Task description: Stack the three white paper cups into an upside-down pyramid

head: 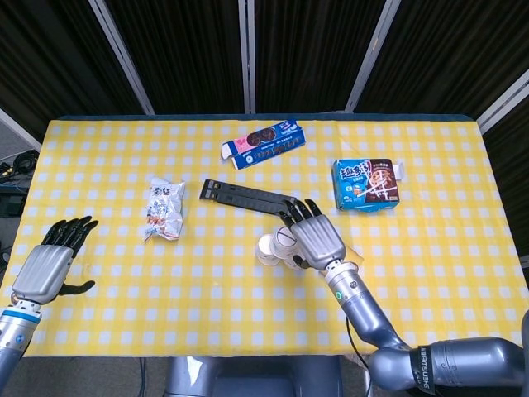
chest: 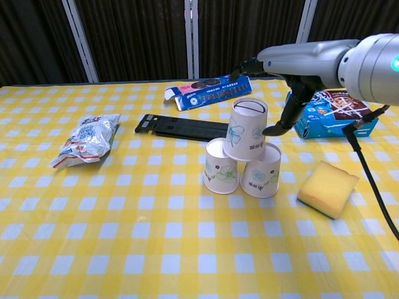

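Observation:
Two white paper cups with a flower print stand upside down side by side, the left cup and the right cup touching. The third cup sits upside down on top, bridging both. My right hand hovers just behind and right of the top cup with its fingers spread; one fingertip is at the cup's right side, the others are clear of it. In the head view the right hand covers part of the cups. My left hand hovers over the table's left edge, holding nothing.
A black strip lies just behind the cups. A snack bag is at the left and a cookie box at the back. A blue box and a yellow sponge lie at the right, under a black cable.

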Robot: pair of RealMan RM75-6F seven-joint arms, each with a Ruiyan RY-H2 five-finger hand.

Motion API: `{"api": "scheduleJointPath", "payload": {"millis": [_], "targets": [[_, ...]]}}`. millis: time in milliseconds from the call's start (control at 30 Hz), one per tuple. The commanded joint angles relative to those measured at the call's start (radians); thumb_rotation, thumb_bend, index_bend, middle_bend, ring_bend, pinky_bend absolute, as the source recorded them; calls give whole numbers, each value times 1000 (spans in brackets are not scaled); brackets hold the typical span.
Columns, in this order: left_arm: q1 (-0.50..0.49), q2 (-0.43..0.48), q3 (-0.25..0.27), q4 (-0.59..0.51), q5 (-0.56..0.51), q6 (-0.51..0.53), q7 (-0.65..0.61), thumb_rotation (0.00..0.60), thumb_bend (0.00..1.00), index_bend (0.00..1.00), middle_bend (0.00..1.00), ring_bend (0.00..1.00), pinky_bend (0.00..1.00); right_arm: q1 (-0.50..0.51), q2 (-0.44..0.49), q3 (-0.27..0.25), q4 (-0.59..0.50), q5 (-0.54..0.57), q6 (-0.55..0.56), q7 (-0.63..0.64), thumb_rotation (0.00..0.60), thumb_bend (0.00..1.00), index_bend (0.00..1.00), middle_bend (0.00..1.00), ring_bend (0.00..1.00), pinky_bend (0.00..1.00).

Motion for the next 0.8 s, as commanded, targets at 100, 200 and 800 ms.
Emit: {"api": "scheduleJointPath", "payload": {"millis": [100, 200, 800], "targets": [[3, 1, -2, 2, -1, 3, -4, 600, 154, 0, 0, 0, 0, -3, 28, -9, -49, 8, 32, -28, 600, 136, 81, 0, 0, 0], [7, 3, -3, 1, -1, 9, -5, 600, 155, 0, 0, 0, 0, -16, 51, -20, -82, -6, 60, -35, 600, 136, 80, 0, 0, 0], [80, -26, 44, 4, 90, 106, 18, 600, 157, 0, 0, 0, 0, -503, 223, -375, 108, -659, 371, 469, 600, 135, 0, 0, 0, 0]]}}
